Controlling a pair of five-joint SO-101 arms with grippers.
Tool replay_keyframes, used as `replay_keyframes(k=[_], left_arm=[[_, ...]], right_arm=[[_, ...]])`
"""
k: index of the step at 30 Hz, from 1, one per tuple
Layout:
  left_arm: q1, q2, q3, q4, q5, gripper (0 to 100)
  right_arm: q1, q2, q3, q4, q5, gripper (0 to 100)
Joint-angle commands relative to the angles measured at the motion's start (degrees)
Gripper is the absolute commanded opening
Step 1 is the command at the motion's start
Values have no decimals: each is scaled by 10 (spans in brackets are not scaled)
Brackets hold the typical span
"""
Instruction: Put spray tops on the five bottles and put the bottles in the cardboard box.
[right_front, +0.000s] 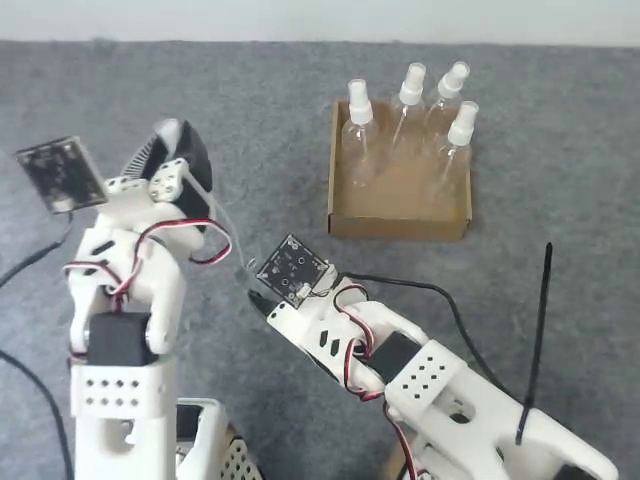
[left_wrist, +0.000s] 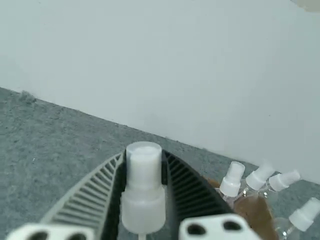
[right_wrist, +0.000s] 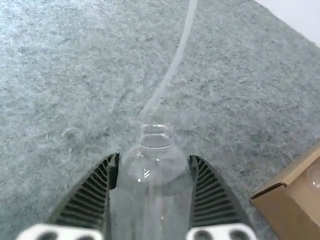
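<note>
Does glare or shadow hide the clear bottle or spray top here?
High view: even light, soft shadows by the brown cardboard box. Right wrist view: small glints on the clear plastic bottle in the right tool, its outline faint against the grey carpet. Left wrist view: the white spray top in the left tool has no glare.

The table (right_front: 560, 130) is lit softly and evenly from above. Faint shadows are cast at the near wall of the cardboard box (right_front: 398, 228) and beneath the arms (right_front: 120, 330). Small glints are seen on the clear bottle (right_wrist: 150, 170).
</note>
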Motion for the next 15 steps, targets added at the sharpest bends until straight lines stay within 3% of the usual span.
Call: replay_keyframes(k=[1,7,15], left_arm=[[31,1,-18,22,-4,11],[65,2,-15,66,-4,11],[61,1,-33,55,-16,11]], right_arm=[[0,-23,-7,-17,-7,6],[1,-23,-8,-17,-7,6],[0,-23,-8,-17,-7,6]])
